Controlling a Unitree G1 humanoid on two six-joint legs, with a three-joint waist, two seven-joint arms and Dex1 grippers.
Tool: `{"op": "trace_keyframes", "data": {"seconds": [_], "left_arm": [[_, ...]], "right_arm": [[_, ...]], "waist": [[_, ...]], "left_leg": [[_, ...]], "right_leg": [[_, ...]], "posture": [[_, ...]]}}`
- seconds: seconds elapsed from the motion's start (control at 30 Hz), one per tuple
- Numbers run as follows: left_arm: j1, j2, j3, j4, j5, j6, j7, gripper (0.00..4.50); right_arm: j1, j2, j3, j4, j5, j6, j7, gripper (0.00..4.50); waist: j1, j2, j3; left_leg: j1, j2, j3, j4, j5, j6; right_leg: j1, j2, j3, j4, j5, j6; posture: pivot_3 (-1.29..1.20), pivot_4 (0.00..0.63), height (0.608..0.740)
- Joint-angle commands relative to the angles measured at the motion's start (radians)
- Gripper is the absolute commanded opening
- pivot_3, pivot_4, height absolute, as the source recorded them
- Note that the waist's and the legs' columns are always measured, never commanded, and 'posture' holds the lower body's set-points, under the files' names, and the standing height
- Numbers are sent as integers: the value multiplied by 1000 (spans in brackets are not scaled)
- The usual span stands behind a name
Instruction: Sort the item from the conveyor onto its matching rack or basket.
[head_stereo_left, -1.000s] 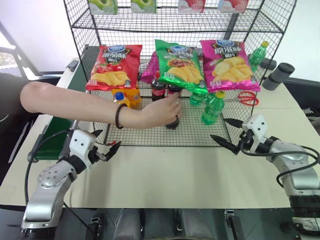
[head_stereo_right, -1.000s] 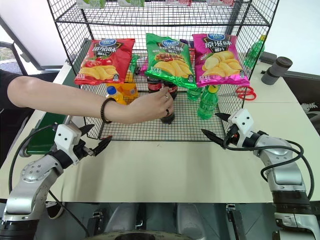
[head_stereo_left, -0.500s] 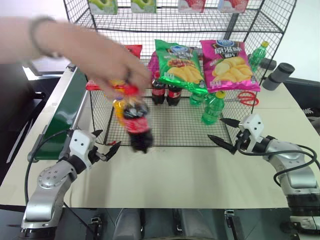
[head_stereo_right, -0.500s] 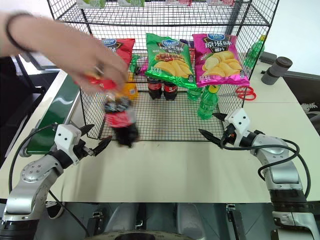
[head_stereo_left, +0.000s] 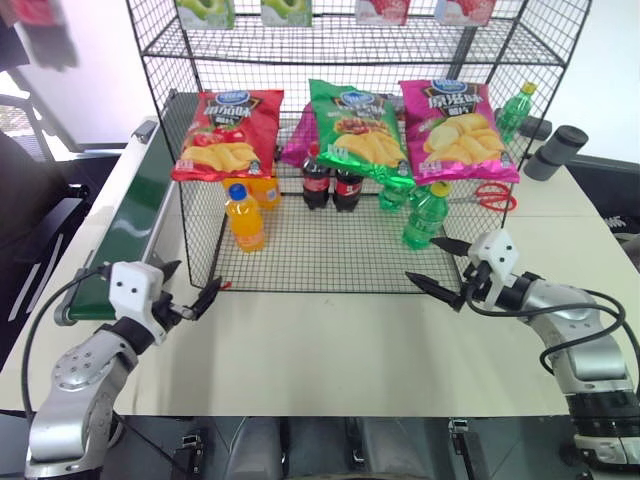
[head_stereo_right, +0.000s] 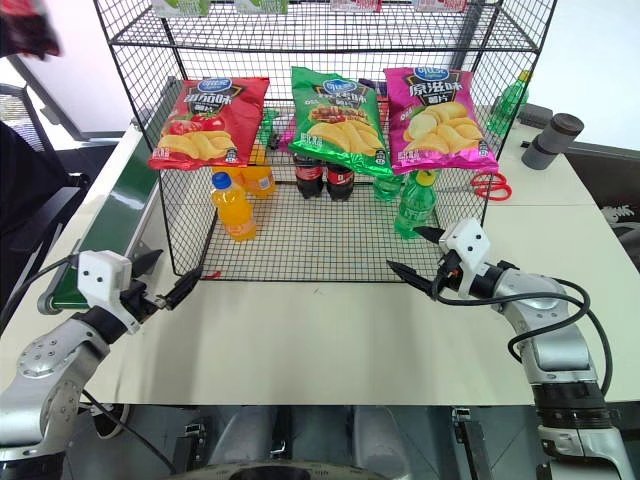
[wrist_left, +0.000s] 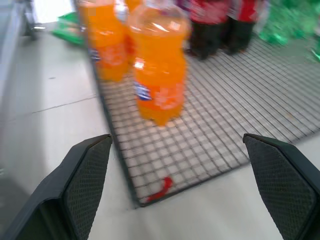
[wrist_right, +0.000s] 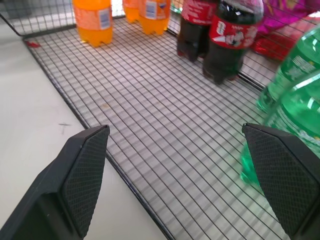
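Step in hand, as judged: pre-pick – nothing is held yet. L pincer is spread wide and empty, held low over the counter just off the rack's front-left corner, beside the conveyor end. R pincer is likewise spread wide and empty, pointed at the rack's front-right edge, near a green bottle.

Two cola bottles are seen upright on the rack floor, at the back, side by side under the green crisp bag. An orange bottle is stood further fwd on the left. A blurred red-and-dark shape is caught at the top-left corner, above the conveyor's far end – what it is can't be told. No cola is made out on the belt stretch in view.

Next move, prob.: a cola must be found on the belt first; then the L pincer, being nearest, should be swung over the rail, closed round the bottle body below the cap, and the bottle kept upright on the way to the rack floor by the other colas.
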Motion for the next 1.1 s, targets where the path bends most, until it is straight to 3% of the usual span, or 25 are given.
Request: {"op": "trace_keyframes", "data": {"seconds": [0.03, 0.23, 0.47, 1.1], "left_arm": [[8, -10, 82, -33, -39, 0, 41, 4500], [-15, -25, 98, 55, 53, -61, 132, 4500], [-80, -59, 131, 125, 48, -80, 209, 4500], [-149, -58, 173, 241, 91, -129, 320, 4500]], "right_arm": [[-35, 23, 29, -85, 20, 12, 0, 4422], [-73, 104, 122, -144, 6, 32, -23, 4422], [-106, 199, 210, -209, 5, 57, -60, 4422], [-138, 250, 262, -159, -22, 25, -62, 4422]], "waist": [[0, 0, 0], [1, 0, 0], [1, -1, 0], [0, -1, -1]], "left_leg": [[0, 0, 0, 0, 0, 0], [0, 0, 0, 0, 0, 0], [0, 0, -1, 1, 0, 0], [0, 0, -1, 0, 0, 0]], "right_leg": [[0, 0, 0, 0, 0, 0], [0, 0, 0, 0, 0, 0], [0, 0, -1, 0, 0, 0], [0, -1, -2, 1, 0, 0]], "posture": [[0, 150, 734], [0, 150, 734], [0, 150, 734], [0, 150, 734]]}}
